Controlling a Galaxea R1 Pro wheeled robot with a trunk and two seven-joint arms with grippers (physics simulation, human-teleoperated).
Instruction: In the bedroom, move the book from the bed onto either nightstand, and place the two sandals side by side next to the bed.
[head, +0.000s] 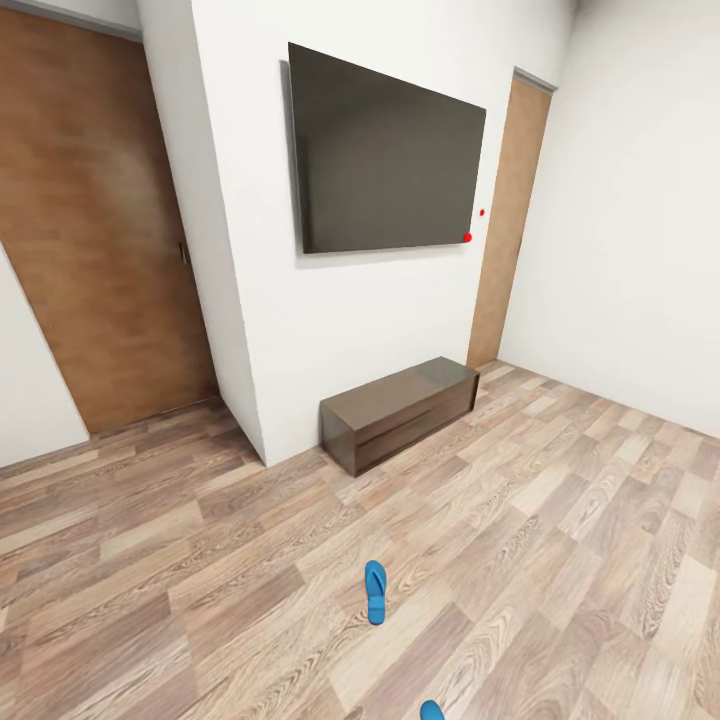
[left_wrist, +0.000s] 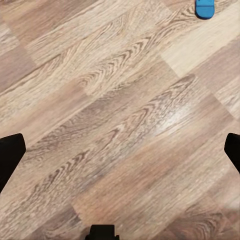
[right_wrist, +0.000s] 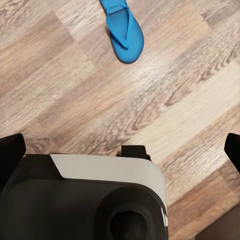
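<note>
Above the plank floor (left_wrist: 115, 125), both claws hang spread wide, pointing down, near a sandal (right_wrist: 122, 31).

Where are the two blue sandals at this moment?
In the head view, one sandal lies on the wood floor in front of the dark bench; the second sandal lies apart at the bottom edge.

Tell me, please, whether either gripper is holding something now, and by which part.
Nothing is held: both grippers are open over the wood-plank floor, and the bright blue sandal lies untouched.

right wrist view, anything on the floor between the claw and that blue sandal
Nothing visible: only bare wood floor lies between the right claw and the sandal. The robot's own grey and black body sits below the claw, not in the path.
</note>
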